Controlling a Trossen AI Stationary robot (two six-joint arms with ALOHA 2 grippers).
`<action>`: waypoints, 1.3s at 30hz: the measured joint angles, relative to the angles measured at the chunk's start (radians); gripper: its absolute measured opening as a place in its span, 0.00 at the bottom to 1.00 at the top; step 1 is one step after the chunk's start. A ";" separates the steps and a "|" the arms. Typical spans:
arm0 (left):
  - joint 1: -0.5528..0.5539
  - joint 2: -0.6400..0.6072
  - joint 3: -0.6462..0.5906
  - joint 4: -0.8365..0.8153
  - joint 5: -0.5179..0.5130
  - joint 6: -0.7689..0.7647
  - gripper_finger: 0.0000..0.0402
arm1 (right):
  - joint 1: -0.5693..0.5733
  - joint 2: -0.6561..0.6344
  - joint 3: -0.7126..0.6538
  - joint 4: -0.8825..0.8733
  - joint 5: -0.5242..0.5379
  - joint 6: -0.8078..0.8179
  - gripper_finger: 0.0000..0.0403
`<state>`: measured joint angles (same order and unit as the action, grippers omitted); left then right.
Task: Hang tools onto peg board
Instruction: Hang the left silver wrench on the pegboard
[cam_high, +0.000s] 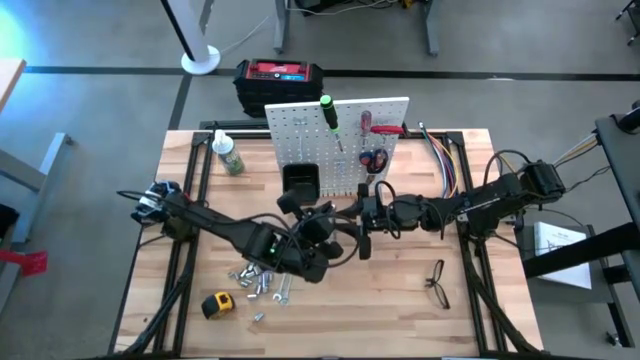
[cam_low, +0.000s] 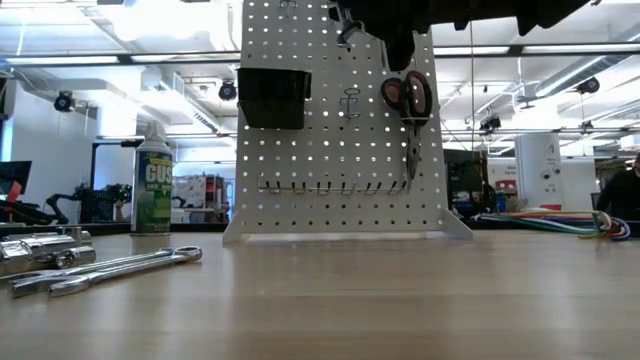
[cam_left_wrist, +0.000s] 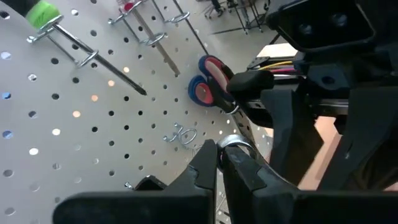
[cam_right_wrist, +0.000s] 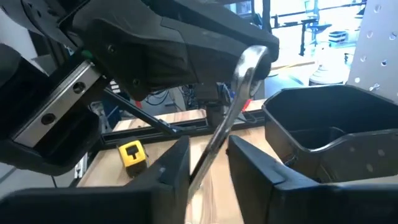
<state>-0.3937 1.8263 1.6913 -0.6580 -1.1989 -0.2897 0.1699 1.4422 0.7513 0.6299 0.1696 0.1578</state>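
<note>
The white peg board (cam_high: 340, 140) stands upright at the table's far middle, a black bin (cam_high: 300, 180) on its front. A green-handled screwdriver (cam_high: 329, 112), a red-handled screwdriver (cam_high: 366, 125) and red-and-blue-handled scissors (cam_low: 408, 100) hang on it. In front of the board my left gripper (cam_left_wrist: 219, 152) is shut on a silver wrench (cam_right_wrist: 217, 140). My right gripper (cam_right_wrist: 208, 158) comes level from the right, open, with one finger on either side of the wrench's shaft. More wrenches (cam_high: 258, 280), a yellow tape measure (cam_high: 218, 305) and black-framed glasses (cam_high: 437, 283) lie on the table. My left gripper pinches the wrench by its head end (cam_right_wrist: 252, 59) between its two fingertips, the silver metal showing at their free ends (cam_left_wrist: 233, 142). The wrench is lifted clear of the table and slants down from the hold toward my right gripper.
A green-labelled bottle (cam_high: 228, 155) stands left of the board. A red-and-black box (cam_high: 280, 78) sits on the floor behind it. Coloured cables (cam_high: 445, 160) run along the table's far right. The near middle of the table is bare wood.
</note>
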 joint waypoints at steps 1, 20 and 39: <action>0.002 0.000 0.000 0.000 0.003 0.000 0.00 | 0.000 0.000 0.000 -0.006 0.000 -0.003 0.19; -0.062 -0.106 0.000 -0.076 0.150 -0.015 0.13 | -0.003 0.000 -0.006 0.005 0.006 -0.135 0.00; -0.051 -0.126 -0.194 0.104 0.366 0.039 0.50 | 0.042 -0.001 -0.017 0.147 -0.032 -0.246 0.00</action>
<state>-0.4447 1.7000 1.4975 -0.5544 -0.8332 -0.2509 0.2115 1.4410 0.7341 0.7766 0.1374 -0.0879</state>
